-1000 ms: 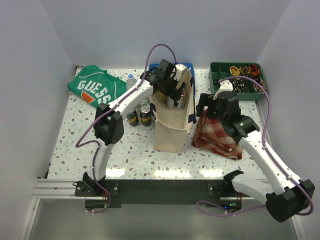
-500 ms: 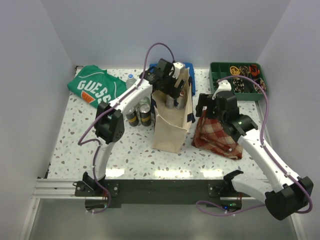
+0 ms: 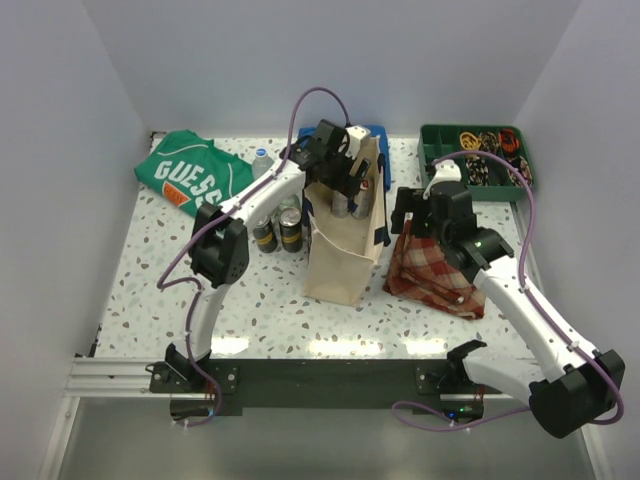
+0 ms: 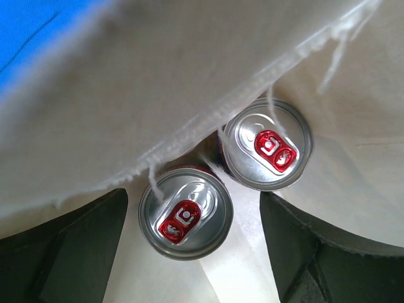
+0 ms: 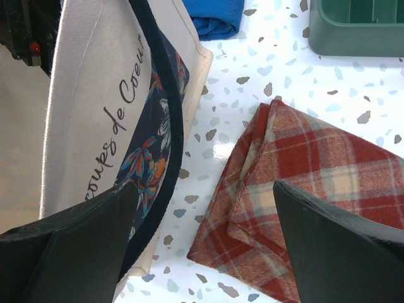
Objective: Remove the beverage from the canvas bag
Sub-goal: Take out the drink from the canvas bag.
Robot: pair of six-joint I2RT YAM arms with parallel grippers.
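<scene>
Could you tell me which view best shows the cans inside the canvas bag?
Left wrist: both cans show plainly, tops up, inside the canvas bag. Top external shows them small and partly covered; right wrist sees the bag but no cans.

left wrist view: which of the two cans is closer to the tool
The lower-left can, centred in the gap of the left tool; the other can sits farther up and right.
</scene>
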